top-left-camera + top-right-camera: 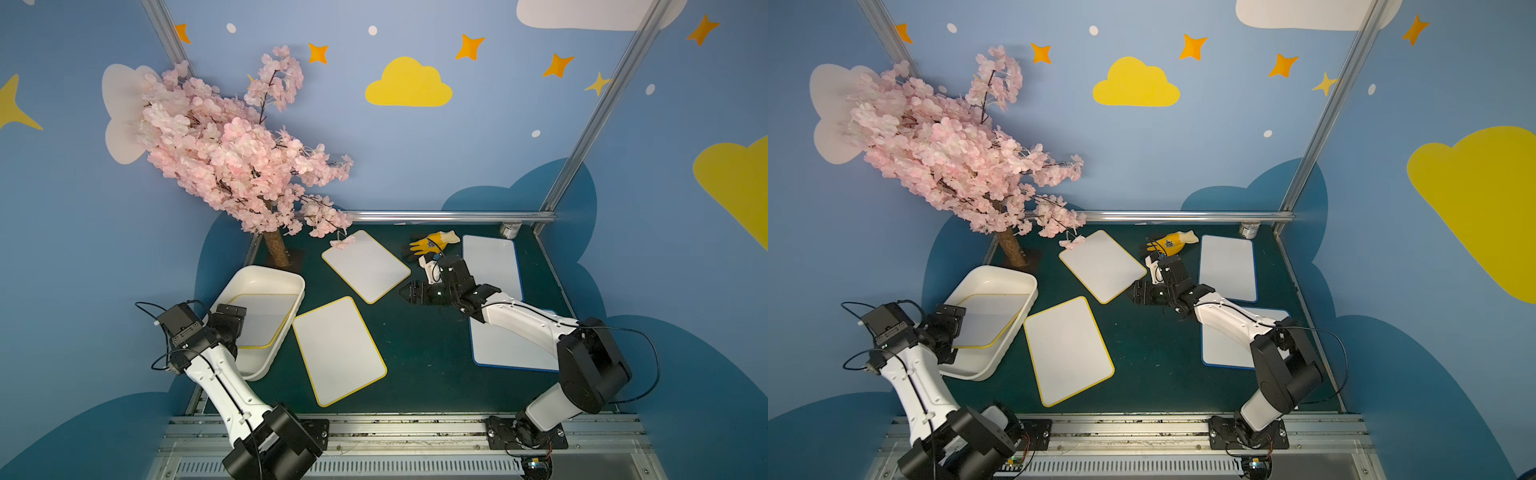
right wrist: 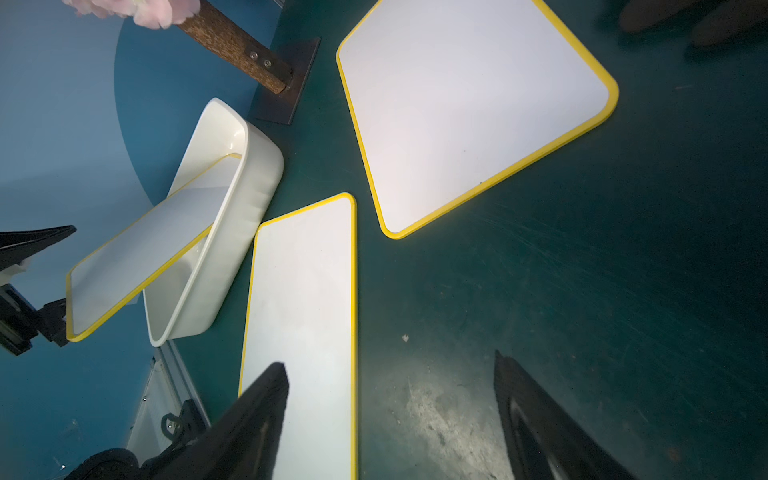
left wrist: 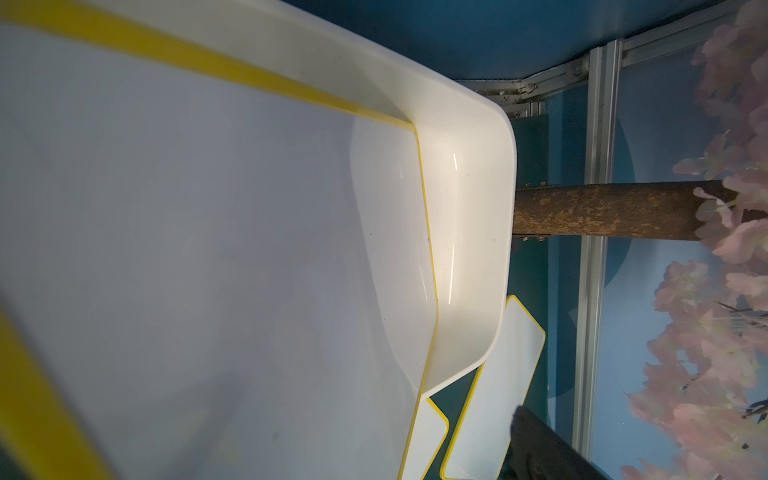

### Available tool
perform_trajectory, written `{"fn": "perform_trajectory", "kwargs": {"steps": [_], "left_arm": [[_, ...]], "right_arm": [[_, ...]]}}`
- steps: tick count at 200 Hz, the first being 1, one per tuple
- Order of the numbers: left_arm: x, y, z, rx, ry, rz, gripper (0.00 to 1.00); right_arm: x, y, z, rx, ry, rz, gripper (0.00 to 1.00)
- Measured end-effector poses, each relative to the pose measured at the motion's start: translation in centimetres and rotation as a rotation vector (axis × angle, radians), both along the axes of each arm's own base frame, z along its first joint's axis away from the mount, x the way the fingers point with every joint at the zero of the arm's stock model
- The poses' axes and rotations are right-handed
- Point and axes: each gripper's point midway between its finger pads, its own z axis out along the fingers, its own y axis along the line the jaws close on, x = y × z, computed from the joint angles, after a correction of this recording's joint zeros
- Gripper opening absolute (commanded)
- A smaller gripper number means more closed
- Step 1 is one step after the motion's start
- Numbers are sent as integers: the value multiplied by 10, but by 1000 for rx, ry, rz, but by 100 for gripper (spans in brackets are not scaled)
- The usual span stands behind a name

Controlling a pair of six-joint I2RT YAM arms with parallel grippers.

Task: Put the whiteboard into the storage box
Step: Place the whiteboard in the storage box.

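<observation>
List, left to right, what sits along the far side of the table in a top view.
tree trunk → yellow-edged whiteboard → yellow glove → blue-edged whiteboard

No text, number or brand is showing legibly anywhere. The small can [image 1: 510, 230], standing at the far right corner of the table [image 1: 415, 353], is wearing a label too small to read. The yellow glove [image 1: 434, 242] near the far edge is bearing a dark print, too blurred to make out.
</observation>
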Motion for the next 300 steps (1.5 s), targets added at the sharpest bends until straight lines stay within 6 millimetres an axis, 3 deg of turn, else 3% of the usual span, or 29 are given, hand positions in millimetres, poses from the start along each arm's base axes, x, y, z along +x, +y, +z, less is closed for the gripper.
{"fn": "perform_trajectory", "kwargs": {"steps": [127,191,246,273,300], "left_arm": [[-20,7,-38,37,165,-15,100],[-32,3,-63,-59,307,-22,100],[-29,5,-45,-9,308,-41,100],[-1,-12,-26,79,286,-171,100],[31,-46,-6,200,256,-352,100]], "right_arm": [[-23,19,9,62,-30,71,85],[-23,20,-1,47,-11,74,86],[-21,17,-5,25,-12,59,86],[-17,11,-10,-17,-20,31,86],[-14,5,-21,-63,-15,3,86]]}}
